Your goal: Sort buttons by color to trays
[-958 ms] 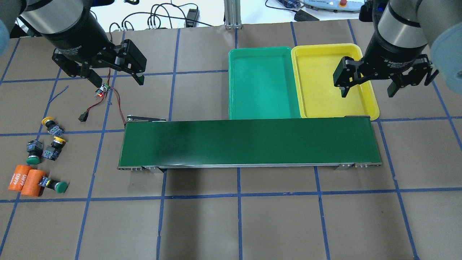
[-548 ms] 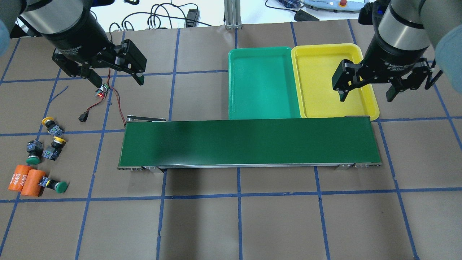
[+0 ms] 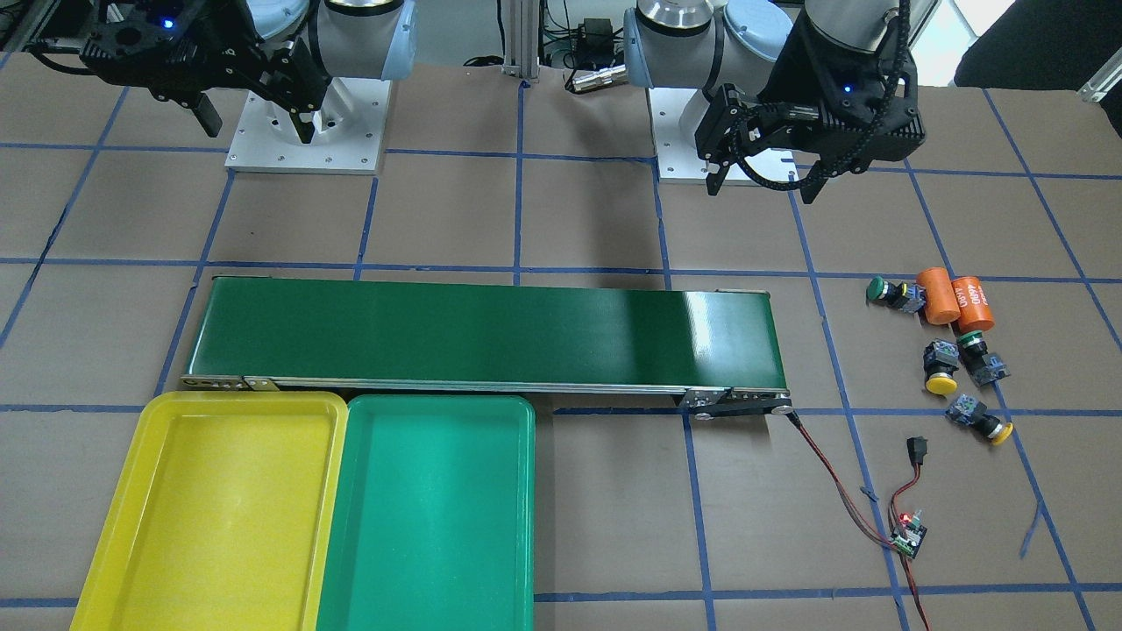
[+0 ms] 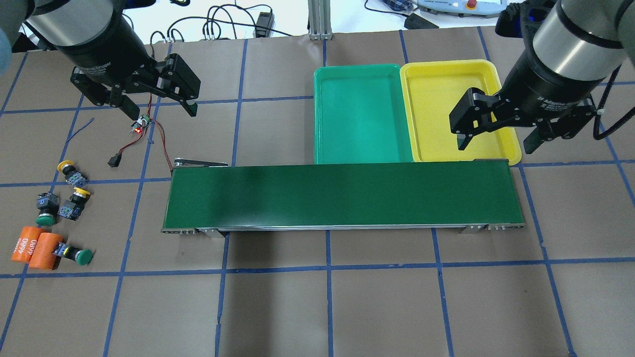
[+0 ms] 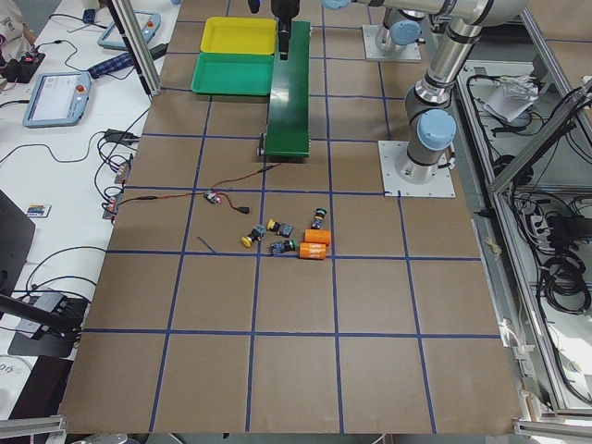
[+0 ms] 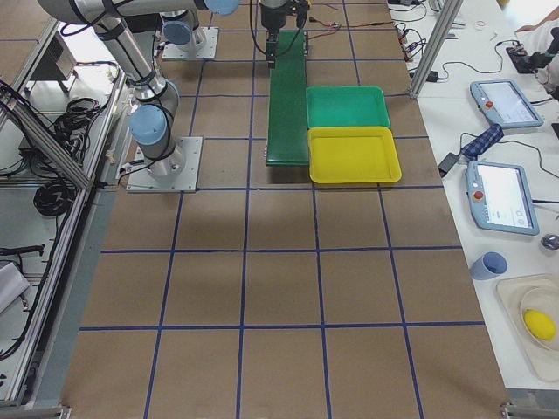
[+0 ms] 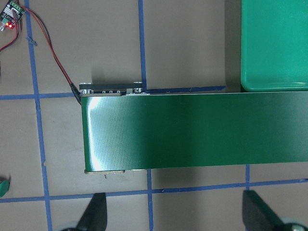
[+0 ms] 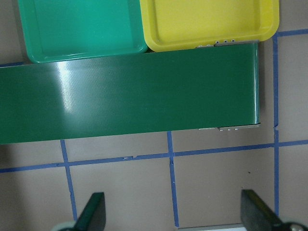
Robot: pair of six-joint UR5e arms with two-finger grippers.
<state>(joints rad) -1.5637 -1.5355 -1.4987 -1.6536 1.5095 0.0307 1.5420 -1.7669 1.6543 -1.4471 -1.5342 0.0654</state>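
Left gripper (image 4: 161, 110) and right gripper (image 4: 496, 144) hung wide open, fingers empty. Four yellow- and green-capped push-buttons (image 4: 69, 208) sat bunched near the tabletop's left edge (one touching orange cylinders (image 4: 42, 250)), so any grab could've scattered neighbours.

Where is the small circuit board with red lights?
In the overhead view the circuit board lies at upper left, off the conveyor belt's left end and wired to it, farther from the robot than the buttons.

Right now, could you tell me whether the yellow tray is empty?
Empty: the yellow tray shows only bare plastic in the overhead and front-facing views.
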